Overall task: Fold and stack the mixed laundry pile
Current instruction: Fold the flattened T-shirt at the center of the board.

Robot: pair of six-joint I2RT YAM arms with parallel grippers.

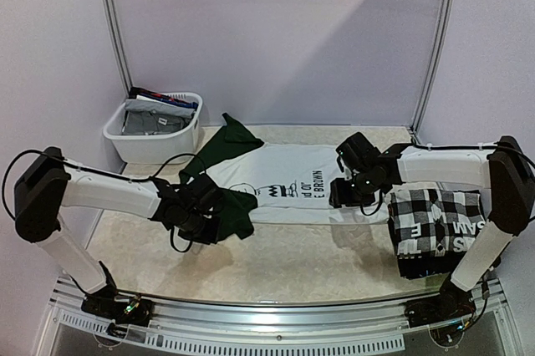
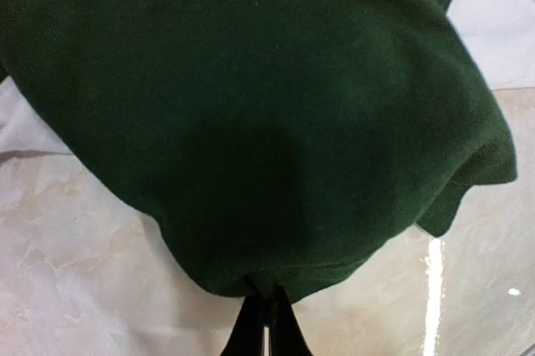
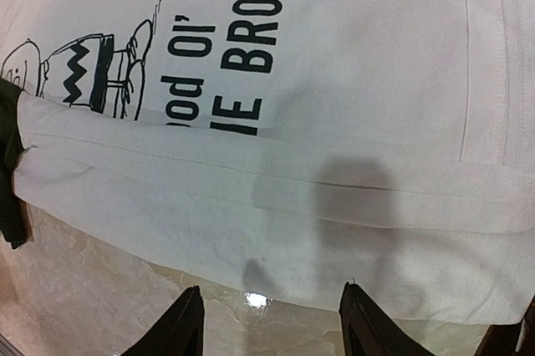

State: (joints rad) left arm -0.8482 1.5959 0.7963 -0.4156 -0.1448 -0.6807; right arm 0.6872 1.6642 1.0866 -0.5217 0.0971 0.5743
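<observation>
A white T-shirt (image 1: pixel 288 185) with dark green sleeves and a printed cartoon lies spread in the middle of the table. My left gripper (image 2: pixel 269 310) is shut on the hem of the near green sleeve (image 2: pixel 251 122), and the cloth bunches just past the fingertips. In the top view that sleeve (image 1: pixel 238 210) sits by the left gripper (image 1: pixel 209 214). Over the shirt's right edge, my right gripper (image 3: pixel 272 314) is open, with the white hem (image 3: pixel 276 256) just beyond its fingertips and nothing between them. In the top view the right gripper (image 1: pixel 347 193) hovers at that edge.
A folded stack lies at the near right: a black-and-white checkered shirt (image 1: pixel 418 210) with white letters over a black piece. A white plastic basket (image 1: pixel 117 134) holding grey and blue garments stands at the back left. The shirt's far green sleeve (image 1: pixel 234 134) points toward the basket.
</observation>
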